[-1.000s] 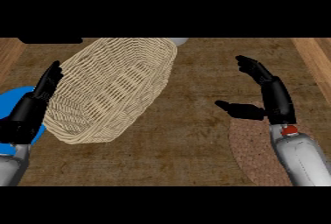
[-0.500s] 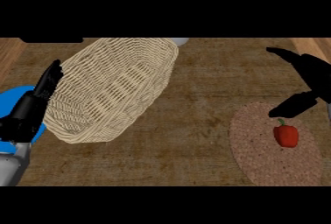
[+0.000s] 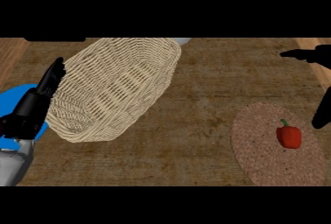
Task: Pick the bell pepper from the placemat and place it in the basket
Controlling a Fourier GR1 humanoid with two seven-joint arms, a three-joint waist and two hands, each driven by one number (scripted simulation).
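Observation:
A red bell pepper [image 3: 289, 136] with a green stem lies on the round brown placemat [image 3: 258, 144] at the lower right. The large woven basket [image 3: 116, 87] sits tilted at the upper left of the wooden counter. My right hand [image 3: 321, 111] shows only partly at the right edge, above and to the right of the pepper, fingers spread and open, not touching it. My left hand [image 3: 35, 103] rests open beside the basket's left rim, fingers pointing up.
A blue plate [image 3: 14, 97] lies at the left edge, partly under my left hand and forearm. Bare wooden counter [image 3: 200, 113] stretches between the basket and the placemat.
My right hand has swung right and up toward the view's edge, uncovering the pepper and the placemat. The left hand and the basket have not moved.

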